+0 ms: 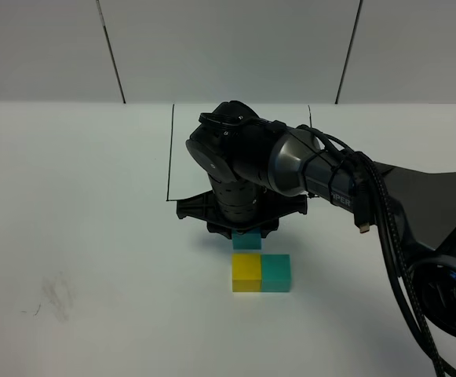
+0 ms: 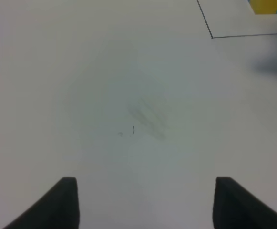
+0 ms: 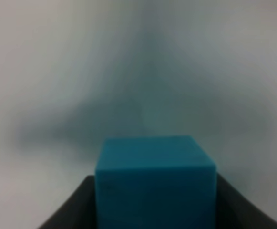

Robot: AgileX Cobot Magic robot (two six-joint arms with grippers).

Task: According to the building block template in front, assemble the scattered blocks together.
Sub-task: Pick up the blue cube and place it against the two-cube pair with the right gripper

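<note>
Black right gripper (image 3: 155,210) clasps sky-blue cube (image 3: 155,183); beside it, yellow cube (image 1: 246,272) and teal-green cube (image 1: 275,272) on white table (image 1: 78,236); thin black outline (image 1: 169,153) behind.

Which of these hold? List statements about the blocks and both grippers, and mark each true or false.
1. The yellow block and teal-green block sit side by side, touching. True.
2. The right gripper is empty. False: it is closed on the blue block.
3. The left gripper holds a block. False: its jaws are apart over bare table.
4. The blue block is just behind the yellow one in the high view. True.
</note>
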